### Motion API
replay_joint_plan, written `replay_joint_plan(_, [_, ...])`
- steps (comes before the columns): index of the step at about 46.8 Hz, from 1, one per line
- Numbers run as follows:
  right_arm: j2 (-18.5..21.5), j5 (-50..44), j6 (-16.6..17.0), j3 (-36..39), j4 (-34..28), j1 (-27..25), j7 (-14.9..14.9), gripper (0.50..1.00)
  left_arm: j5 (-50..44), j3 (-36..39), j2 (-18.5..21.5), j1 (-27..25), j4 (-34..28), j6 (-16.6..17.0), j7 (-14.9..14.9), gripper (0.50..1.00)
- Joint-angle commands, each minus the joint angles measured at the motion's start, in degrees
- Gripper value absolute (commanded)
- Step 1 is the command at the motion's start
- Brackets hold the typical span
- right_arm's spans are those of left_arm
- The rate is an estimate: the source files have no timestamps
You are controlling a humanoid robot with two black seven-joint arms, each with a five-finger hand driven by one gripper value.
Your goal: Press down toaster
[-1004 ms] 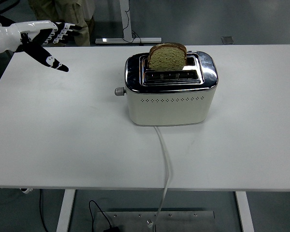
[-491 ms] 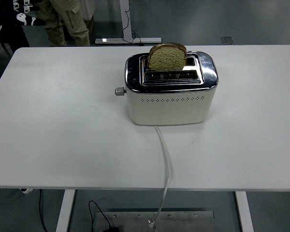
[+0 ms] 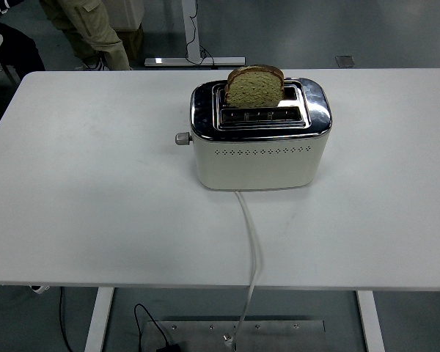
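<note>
A cream and chrome toaster (image 3: 260, 139) stands on the white table (image 3: 95, 191), a little right of the middle. A slice of brown bread (image 3: 254, 86) sticks up out of its far slot. The near slot is empty. The toaster's lever knob (image 3: 182, 138) juts out of its left end, in the raised position. Part of the left robot hand is in view at the top left corner.
A white power cord (image 3: 251, 242) runs from the toaster's front over the table's near edge to the floor. A person's legs (image 3: 88, 29) show at the top left behind the table. A desk leg (image 3: 193, 33) stands behind the far edge.
The left arm, stretched over the table's far left corner a second ago, has pulled back almost out of view. The person at the top left has shifted. The toaster and bread have not moved.
</note>
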Motion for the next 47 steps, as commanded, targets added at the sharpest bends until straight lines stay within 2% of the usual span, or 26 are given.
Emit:
replay_joint_plan(1, [0.00,0.00,0.00,0.00,0.00,0.00,-0.01,0.998,-3.12,0.01,-1.15,0.77,1.71,0.64,0.03,1.000])
replay_joint_plan(14, [0.00,-0.18,0.09,0.00,0.09,0.00,-0.01,0.998,-10.77,-0.17,-2.74,2.88,3.82,3.28,0.03,1.000])
replay_joint_plan(47, [0.00,0.09,0.18,0.09,0.00,-0.18,-0.01,0.998,-10.86,-1.66,-4.85,4.46,3.82,3.64,0.03,1.000])
